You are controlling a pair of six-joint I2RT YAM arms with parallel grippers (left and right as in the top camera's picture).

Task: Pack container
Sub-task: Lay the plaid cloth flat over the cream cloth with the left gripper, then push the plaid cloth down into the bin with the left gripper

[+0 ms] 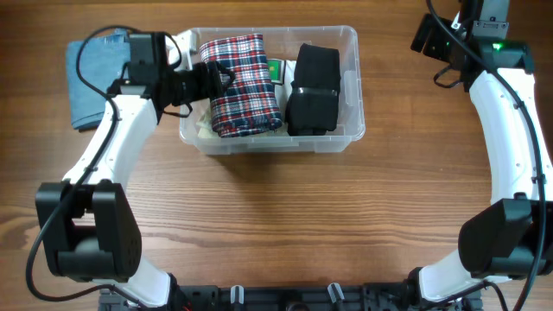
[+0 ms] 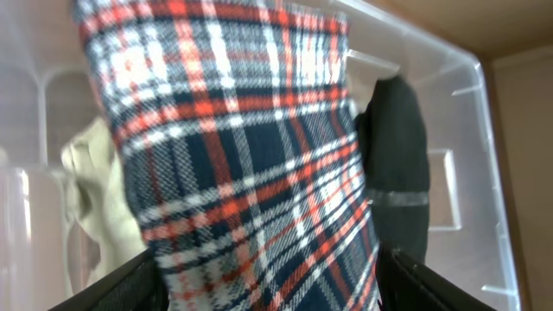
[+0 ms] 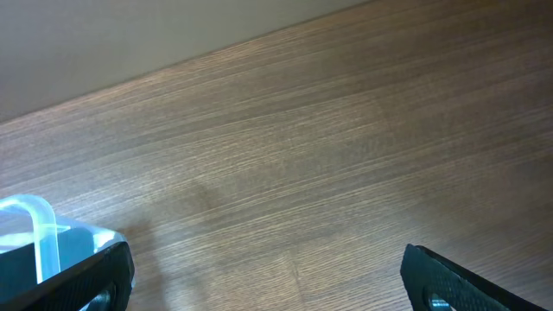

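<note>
The clear container stands at the back middle of the table. In it a folded plaid garment lies left of centre, and a folded black garment lies at the right. A cream cloth shows under the plaid one. My left gripper reaches in over the bin's left wall. In the left wrist view its fingers straddle the plaid garment, with the black garment and the bin wall beyond. My right gripper hovers open and empty at the far right.
A folded blue garment lies on the table left of the bin, partly under my left arm. A small green item sits between the plaid and black garments. The bin's corner shows at the left of the right wrist view.
</note>
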